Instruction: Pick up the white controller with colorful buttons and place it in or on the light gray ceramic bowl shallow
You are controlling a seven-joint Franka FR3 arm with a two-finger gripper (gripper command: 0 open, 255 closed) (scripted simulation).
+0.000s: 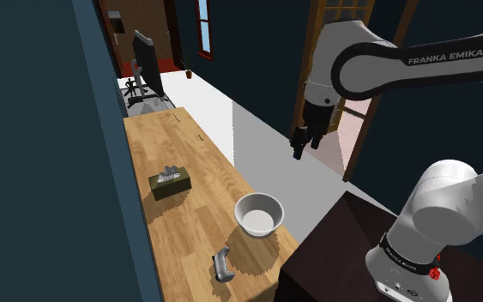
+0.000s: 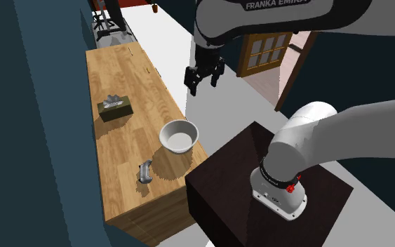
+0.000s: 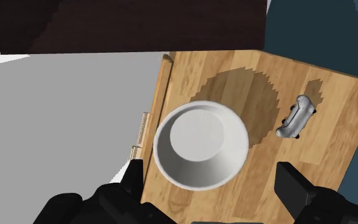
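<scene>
A small pale grey controller (image 1: 222, 266) lies on the wooden table (image 1: 188, 146) near its front end, beside a light grey bowl (image 1: 259, 214). The second exterior view has the controller (image 2: 144, 173) just in front of the bowl (image 2: 179, 136). My black gripper (image 1: 304, 146) hangs high in the air, off the table's long edge and well above the bowl. It is open and holds nothing (image 2: 204, 81). Seen from the wrist, the gripper (image 3: 212, 173) looks down on the empty bowl (image 3: 201, 145) far below, with the controller (image 3: 296, 118) off to one side beyond the right finger (image 3: 292, 184).
A dark green tissue box (image 1: 169, 180) sits mid-table. An office chair (image 1: 145, 73) stands past the table's far end. A dark blue wall (image 1: 33, 154) runs along one side, grey floor (image 1: 274, 163) along the other. The dark stand (image 2: 259, 186) sits near the table's near corner.
</scene>
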